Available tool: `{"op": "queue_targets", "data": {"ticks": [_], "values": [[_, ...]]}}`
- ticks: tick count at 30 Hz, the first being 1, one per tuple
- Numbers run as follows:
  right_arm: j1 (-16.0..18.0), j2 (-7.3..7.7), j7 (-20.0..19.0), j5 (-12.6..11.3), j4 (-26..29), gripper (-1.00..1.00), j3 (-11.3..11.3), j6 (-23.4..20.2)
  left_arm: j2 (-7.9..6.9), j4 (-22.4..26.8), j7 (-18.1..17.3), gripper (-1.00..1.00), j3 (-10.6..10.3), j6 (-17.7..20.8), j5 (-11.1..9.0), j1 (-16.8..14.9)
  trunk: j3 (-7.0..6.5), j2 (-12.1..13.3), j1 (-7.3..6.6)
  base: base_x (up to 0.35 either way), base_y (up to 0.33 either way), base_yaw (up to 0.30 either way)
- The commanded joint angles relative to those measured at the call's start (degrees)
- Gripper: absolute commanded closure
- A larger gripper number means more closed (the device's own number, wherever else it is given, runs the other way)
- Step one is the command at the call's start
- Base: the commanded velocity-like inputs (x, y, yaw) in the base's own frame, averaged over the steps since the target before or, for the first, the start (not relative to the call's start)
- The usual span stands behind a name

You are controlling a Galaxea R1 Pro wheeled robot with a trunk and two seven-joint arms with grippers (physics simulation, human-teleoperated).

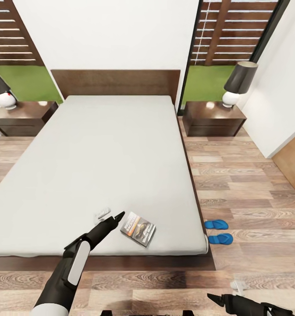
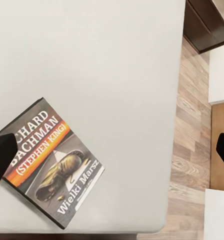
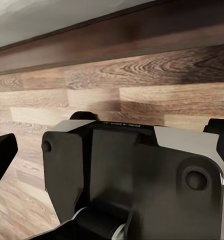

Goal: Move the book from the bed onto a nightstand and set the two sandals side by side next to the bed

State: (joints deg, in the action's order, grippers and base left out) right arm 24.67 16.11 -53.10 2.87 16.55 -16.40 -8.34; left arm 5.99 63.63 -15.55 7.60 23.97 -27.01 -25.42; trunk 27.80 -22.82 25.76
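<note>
The bed (image 1: 103,166) fills the middle, a nightstand (image 1: 214,118) at its far right. The book (image 1: 138,228) lies near the bed's near right corner. Two sandals (image 1: 218,231) sit side by side on the floor (image 1: 252,193) beside that corner. The left gripper (image 1: 108,214), fingers spread apart, hovers just left of the book. The right gripper is open too.

bed (image 1: 108,149) light-grey, dark-brown frame | 2 sandals (image 1: 218,231) bright blue | book (image 1: 138,228) dark, orange band
</note>
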Motion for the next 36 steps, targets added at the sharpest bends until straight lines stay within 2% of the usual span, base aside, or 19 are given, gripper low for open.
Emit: {"op": "queue_targets", "data": {"ticks": [1, 36], "values": [[0.03, -0.03, -0.34, 0.30, 0.06, -1.00, -0.48, -0.54, 0.07, 0.03, -0.18, -1.00, 0.22, 0.55, -0.41, -0.02, 0.17, -0.10, 0.03, 0.000, 0.000, 0.000], [0.03, -0.03, -0.34, 0.30, 0.06, -1.00, -0.48, -0.54, 0.07, 0.01, -0.35, -1.00, 0.22, 0.60, -0.41, -0.02, 3.35, -0.10, 0.03, 0.000, 0.000, 0.000]]}}
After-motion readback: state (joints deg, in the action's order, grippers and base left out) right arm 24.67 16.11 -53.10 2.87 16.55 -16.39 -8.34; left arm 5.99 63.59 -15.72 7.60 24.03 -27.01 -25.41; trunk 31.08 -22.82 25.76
